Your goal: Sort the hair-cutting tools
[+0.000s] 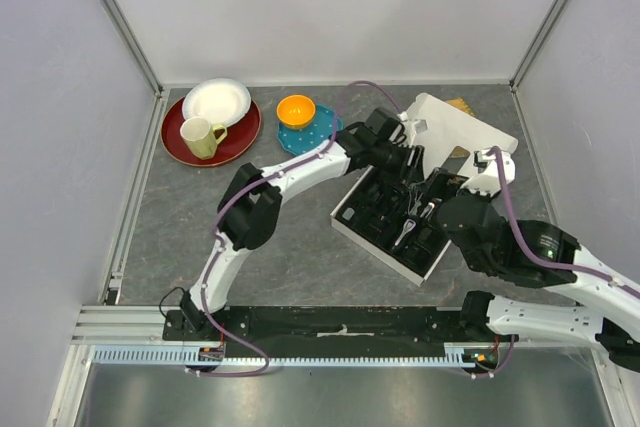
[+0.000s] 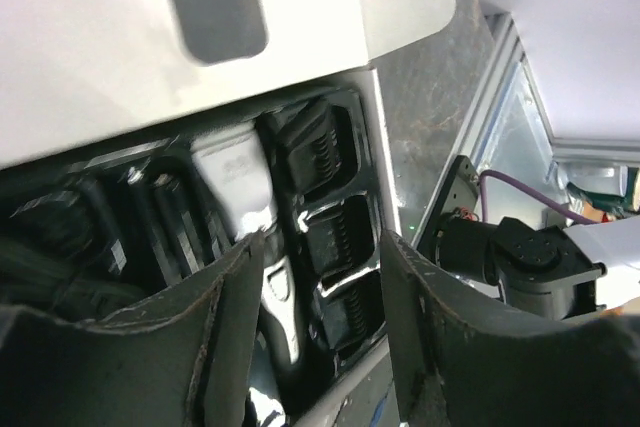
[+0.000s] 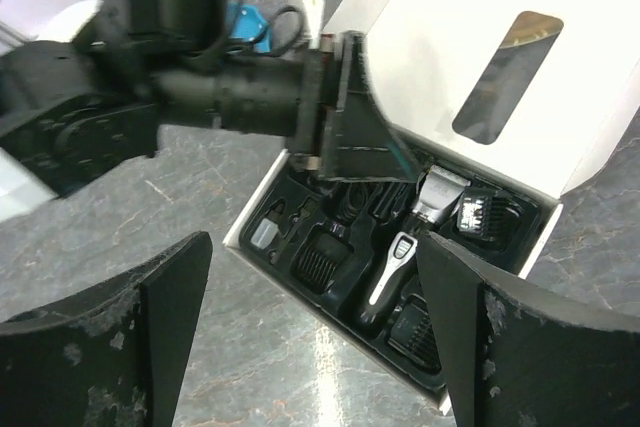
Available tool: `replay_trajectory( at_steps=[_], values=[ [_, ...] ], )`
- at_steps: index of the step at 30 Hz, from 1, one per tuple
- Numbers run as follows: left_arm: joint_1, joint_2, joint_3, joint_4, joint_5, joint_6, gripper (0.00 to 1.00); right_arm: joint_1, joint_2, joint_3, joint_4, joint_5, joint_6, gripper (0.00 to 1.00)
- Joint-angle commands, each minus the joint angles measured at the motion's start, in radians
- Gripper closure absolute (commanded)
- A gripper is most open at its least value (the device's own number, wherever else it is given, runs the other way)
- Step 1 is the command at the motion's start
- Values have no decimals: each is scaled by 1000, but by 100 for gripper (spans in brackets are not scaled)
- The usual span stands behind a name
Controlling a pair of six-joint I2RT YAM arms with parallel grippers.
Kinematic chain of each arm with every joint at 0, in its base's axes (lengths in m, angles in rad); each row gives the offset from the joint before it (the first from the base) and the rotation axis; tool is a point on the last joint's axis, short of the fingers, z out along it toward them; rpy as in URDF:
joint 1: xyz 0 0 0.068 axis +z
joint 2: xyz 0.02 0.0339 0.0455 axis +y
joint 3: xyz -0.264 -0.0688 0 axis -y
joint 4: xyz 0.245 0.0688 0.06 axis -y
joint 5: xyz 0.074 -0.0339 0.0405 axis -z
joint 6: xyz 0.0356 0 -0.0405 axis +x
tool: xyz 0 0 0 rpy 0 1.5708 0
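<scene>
The black-and-silver clipper (image 3: pixel 398 259) lies in the black moulded tray of the white box (image 1: pixel 350 232). It also shows in the top view (image 1: pixel 407 234) and the left wrist view (image 2: pixel 272 282). Black comb attachments (image 3: pixel 322 263) sit in tray pockets around it, and several show in the left wrist view (image 2: pixel 335 237). A coiled cord (image 3: pixel 351 203) lies at the tray's far side. I cannot make out the short cylinder. My left gripper (image 1: pixel 413 163) is open and empty just above the tray's far end, its fingers (image 2: pixel 225 332) straddling comb pockets. My right gripper (image 1: pixel 435 209) is open and empty high above the tray.
The box lid (image 1: pixel 455 127) stands open at the back right. A red plate (image 1: pixel 235 142) with a white plate (image 1: pixel 217 100) and a mug (image 1: pixel 203 137) sits at the back left. An orange bowl (image 1: pixel 296 109) rests on a teal plate (image 1: pixel 312 135).
</scene>
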Motion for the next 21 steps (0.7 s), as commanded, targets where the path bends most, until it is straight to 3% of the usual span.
replay_trajectory(
  at_steps=[1, 6, 11, 17, 21],
  values=[
    [59, -177, -143, 56, -203, 32, 43, -16, 34, -2, -12, 90, 0, 9],
    [102, -323, -416, 87, -505, 52, 41, -212, 88, -57, 32, -22, -79, 6],
    [113, -357, -557, 127, -565, 52, 38, -409, 150, -198, 196, -266, -144, 2],
    [113, -404, -698, 221, -682, 1, 38, -569, 149, -402, 244, -354, -11, 2],
    [113, -458, -786, 315, -685, -8, 38, -591, 117, -494, 266, -363, 31, 2]
  ],
)
